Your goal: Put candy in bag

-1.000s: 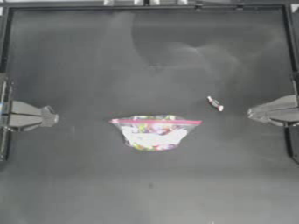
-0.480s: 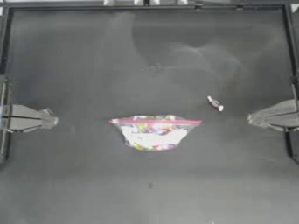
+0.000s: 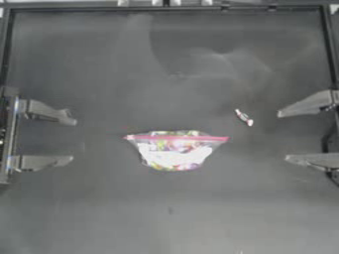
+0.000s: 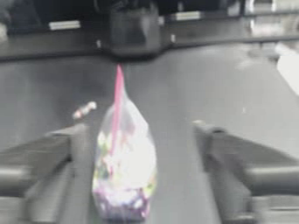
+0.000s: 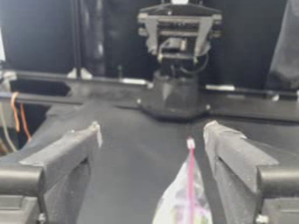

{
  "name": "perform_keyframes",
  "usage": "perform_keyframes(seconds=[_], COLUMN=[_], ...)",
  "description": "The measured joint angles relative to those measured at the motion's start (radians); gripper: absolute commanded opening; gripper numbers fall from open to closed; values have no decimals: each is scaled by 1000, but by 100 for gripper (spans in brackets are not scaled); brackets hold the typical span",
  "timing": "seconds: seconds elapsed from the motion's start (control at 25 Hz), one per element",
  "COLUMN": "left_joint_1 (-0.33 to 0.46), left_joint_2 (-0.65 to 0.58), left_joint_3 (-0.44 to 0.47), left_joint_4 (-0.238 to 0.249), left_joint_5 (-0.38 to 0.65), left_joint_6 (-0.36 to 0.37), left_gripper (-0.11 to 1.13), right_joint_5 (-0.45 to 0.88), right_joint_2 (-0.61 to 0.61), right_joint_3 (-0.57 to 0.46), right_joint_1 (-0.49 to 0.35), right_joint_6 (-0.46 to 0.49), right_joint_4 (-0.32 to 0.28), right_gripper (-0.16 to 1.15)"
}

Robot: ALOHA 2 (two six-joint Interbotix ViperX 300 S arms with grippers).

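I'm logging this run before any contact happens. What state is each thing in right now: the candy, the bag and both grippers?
candy: lying loose on the table, outside the bag, apart from it on the right gripper's side, untouched.
bag: standing upright mid-table, zip strip straight along its mouth, multicoloured sweets inside, not held.
left gripper: at the table's left edge, open, empty.
right gripper: at the right edge, open, empty.
table: dark, bearing bag and candy.

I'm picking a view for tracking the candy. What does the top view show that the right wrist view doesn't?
Only the top view shows the candy, lying apart from the bag on its right-arm side; it also shows both open grippers, left and right, at the table's edges. Only the right wrist view shows the left arm's base across the table. Both show the bag's pink zip strip.
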Motion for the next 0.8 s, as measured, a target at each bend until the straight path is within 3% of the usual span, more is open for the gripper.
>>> perform_keyframes(seconds=[0.36, 0.8], left_joint_1=[37, 92], left_joint_2=[25, 43], left_joint_3=[0, 0], left_joint_4=[-6, -9], left_joint_5=[52, 81], left_joint_6=[0, 0], left_gripper=[94, 94], right_joint_5=[319, 630], right_joint_2=[80, 371], right_joint_3=[-179, -462], right_joint_1=[-18, -55], right_joint_6=[8, 11], right_joint_4=[26, 26], right_gripper=[98, 98])
